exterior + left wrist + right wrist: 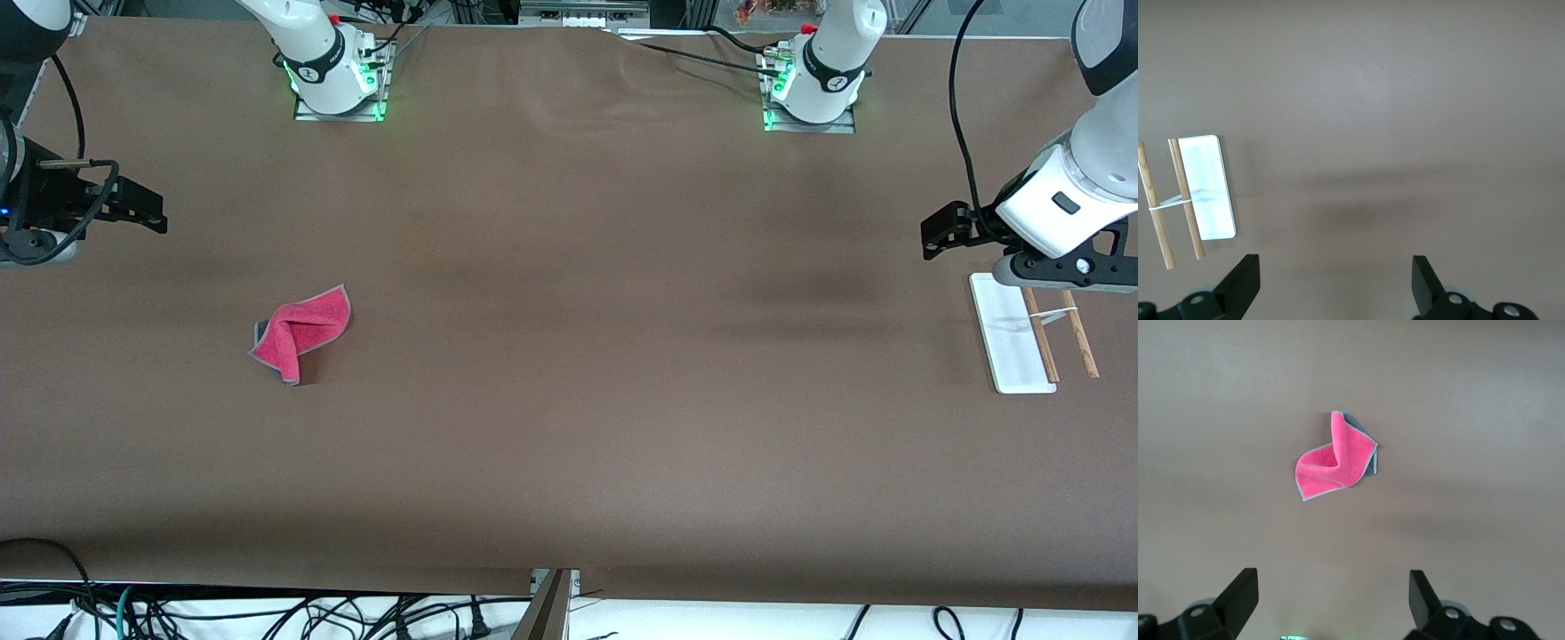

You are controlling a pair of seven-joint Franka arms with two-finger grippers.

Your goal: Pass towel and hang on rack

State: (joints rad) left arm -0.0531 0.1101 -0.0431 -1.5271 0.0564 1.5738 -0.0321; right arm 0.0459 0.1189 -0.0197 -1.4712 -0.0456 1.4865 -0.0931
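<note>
The towel (302,332) lay crumpled on the brown worktop (569,400) toward the right arm's end, pink-red face up, one corner folded over so a bit of the dark grey face and the grey stitched edge showed. Nothing touched it.

The right gripper (142,206) hung in the air at the right arm's end of the worktop, over bare surface well apart from the towel. Its jaws stood spread wide with nothing between them; the right wrist view showed both fingertips (1238,593) far apart and the towel (1335,459) lying loose below.

The rack (1031,336) stood at the left arm's end: flat white base with two thin light-brown rods side by side, tied by what looked like a thin white band, though that was hard to make out. The left gripper (942,229) hovered high above and to one side of the rack, the wrist over the end of it farther from the front camera. Its jaws were likewise released and empty, fingertips (1245,277) wide apart in the left wrist view, the rack (1195,193) off to one side
</note>
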